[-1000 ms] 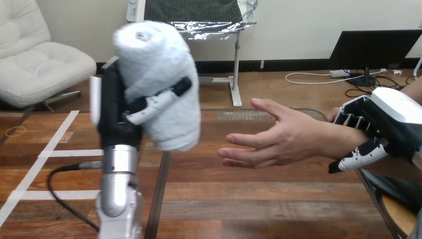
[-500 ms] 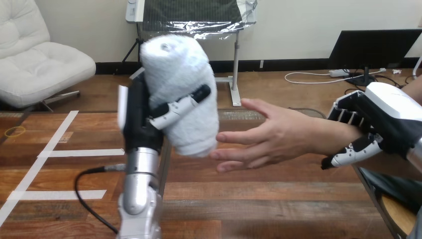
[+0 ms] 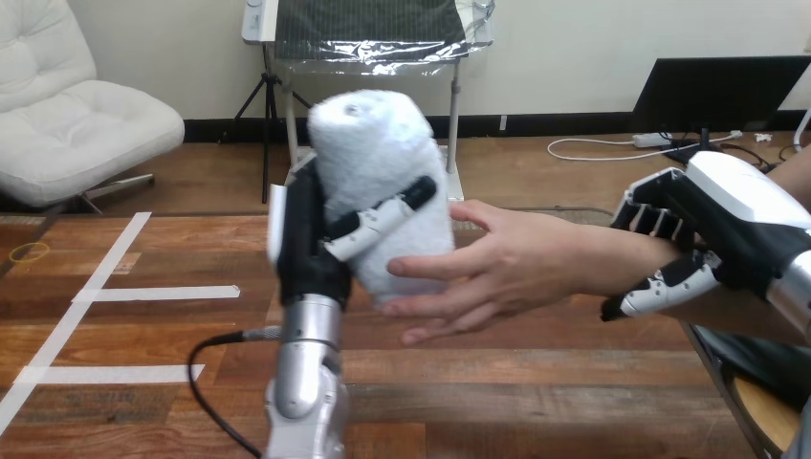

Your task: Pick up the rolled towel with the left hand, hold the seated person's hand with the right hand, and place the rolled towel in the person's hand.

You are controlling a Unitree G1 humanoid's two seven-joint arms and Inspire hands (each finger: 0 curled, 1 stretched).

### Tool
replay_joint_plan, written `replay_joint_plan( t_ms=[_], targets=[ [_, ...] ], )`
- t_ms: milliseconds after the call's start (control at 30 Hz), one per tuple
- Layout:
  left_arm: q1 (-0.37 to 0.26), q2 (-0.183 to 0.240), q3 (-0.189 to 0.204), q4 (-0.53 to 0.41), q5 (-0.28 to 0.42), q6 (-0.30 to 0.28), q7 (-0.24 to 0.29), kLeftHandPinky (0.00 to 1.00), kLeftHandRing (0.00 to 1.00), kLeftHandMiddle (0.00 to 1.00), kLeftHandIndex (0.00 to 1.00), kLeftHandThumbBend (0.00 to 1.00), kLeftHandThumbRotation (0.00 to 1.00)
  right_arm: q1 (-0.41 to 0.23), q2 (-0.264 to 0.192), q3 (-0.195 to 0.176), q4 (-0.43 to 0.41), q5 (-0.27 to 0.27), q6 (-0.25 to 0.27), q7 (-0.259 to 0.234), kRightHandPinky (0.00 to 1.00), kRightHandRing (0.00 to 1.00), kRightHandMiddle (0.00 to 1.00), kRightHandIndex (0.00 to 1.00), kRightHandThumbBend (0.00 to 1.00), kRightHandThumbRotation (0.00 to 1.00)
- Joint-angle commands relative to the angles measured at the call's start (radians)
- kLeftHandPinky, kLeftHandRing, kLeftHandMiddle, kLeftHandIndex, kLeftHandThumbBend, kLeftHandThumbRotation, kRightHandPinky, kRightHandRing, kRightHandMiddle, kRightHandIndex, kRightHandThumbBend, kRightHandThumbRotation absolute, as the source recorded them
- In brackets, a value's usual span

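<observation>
While my left hand (image 3: 308,244), fingers curled around it, holds the rolled towel (image 3: 368,153) upright against the person's hand (image 3: 521,263) above the wooden table (image 3: 526,382), my right hand (image 3: 717,229) is wrapped round the person's wrist (image 3: 622,258).

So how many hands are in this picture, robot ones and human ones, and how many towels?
Robot hands: 2, the left hand and the right hand
Human hands: 1, the person's hand
Towels: 1, the rolled towel
Total: 4
</observation>
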Motion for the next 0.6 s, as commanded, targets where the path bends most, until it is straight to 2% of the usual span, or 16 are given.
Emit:
replay_joint_plan(
  t_ms=[0,200,567],
  targets=[
    [-0.113,-0.037,-0.027,0.004,0.009,-0.053,-0.010,0.29,0.33,0.39,0.42,0.57,0.00,-0.042,0.039,0.018,0.008,0.003,0.030,0.009,0.35,0.39,0.44,0.46,0.94,0.13],
    [-0.117,-0.066,-0.042,0.028,0.011,-0.071,-0.001,0.29,0.33,0.39,0.42,0.58,0.00,-0.050,0.049,0.019,0.004,-0.002,0.035,0.013,0.34,0.38,0.43,0.46,0.94,0.14],
    [-0.114,-0.134,-0.062,0.038,-0.015,-0.056,-0.001,0.30,0.34,0.40,0.42,0.61,0.00,-0.060,0.055,0.023,0.009,-0.008,0.030,0.019,0.33,0.37,0.43,0.45,0.94,0.15]
  ],
)
